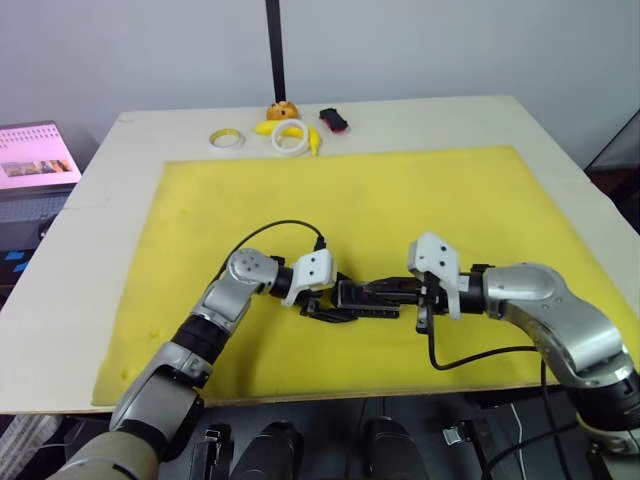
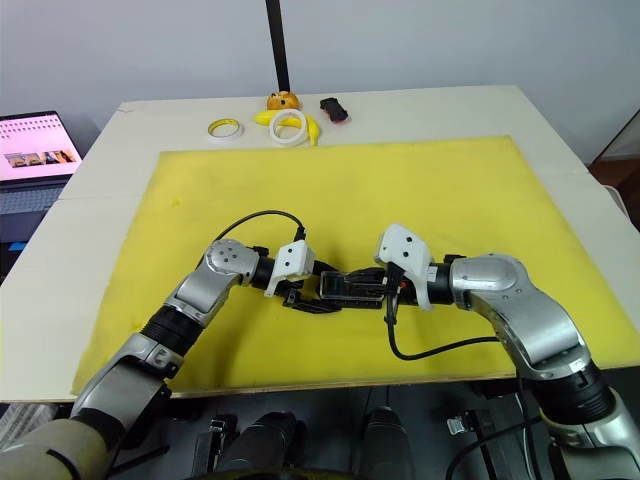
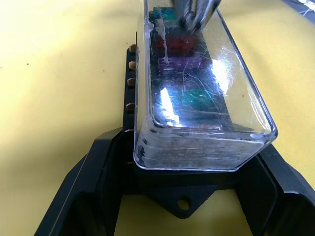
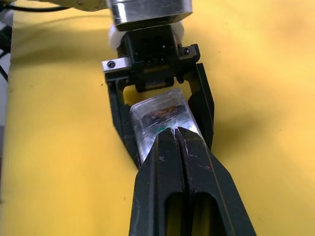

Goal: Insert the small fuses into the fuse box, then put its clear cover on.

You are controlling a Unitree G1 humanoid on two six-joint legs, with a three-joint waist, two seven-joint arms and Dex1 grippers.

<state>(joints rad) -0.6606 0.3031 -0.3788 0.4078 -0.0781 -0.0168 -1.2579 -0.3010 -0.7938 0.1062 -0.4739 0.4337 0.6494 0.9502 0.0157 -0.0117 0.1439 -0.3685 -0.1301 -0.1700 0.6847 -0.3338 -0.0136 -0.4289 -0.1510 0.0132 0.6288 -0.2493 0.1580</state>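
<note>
Bright, even light falls on the yellow foam mat (image 1: 400, 200), with only soft, short shadows under the arms near its front edge. In the left wrist view, white glare streaks the top of the clear cover (image 3: 216, 78), partly veiling the fuses beneath. In the right wrist view, the close black fingers (image 4: 197, 196) look sharp beside the softer mat.
</note>
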